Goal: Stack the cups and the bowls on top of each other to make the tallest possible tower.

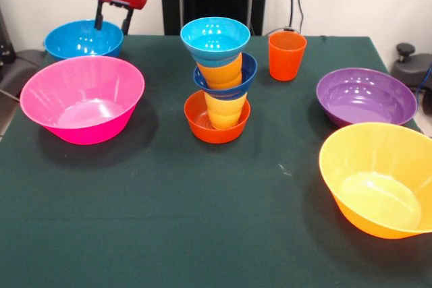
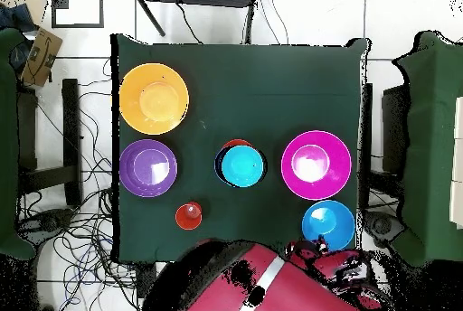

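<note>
The claw, its two fingers spread and holding nothing, hangs over the medium blue bowl at the desk's far left corner. Mid-desk stands the tower, leaning slightly, a cyan bowl on top. The red-orange cup stands just right of it.
</note>
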Robot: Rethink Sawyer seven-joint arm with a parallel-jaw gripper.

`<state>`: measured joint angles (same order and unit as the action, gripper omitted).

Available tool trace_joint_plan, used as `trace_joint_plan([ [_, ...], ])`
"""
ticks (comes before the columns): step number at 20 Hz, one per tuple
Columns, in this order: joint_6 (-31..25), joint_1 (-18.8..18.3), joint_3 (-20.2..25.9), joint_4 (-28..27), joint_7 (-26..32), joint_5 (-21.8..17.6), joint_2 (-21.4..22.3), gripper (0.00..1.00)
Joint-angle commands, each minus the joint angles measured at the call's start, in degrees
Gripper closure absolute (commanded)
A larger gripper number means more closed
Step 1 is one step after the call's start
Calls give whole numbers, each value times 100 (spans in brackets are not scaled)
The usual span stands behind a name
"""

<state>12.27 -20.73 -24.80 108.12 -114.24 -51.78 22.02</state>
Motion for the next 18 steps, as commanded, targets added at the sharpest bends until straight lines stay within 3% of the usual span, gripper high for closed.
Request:
trace_joint_plan([
  [1,673,-69,890,-501,-225,-345,50,0],
  [11,781,4,811,-558,-251,-321,-10,0],
  [12,784,23,777,-568,-253,-282,-21,100],
  [18,788,178,600,-390,-311,-83,66,100],
])
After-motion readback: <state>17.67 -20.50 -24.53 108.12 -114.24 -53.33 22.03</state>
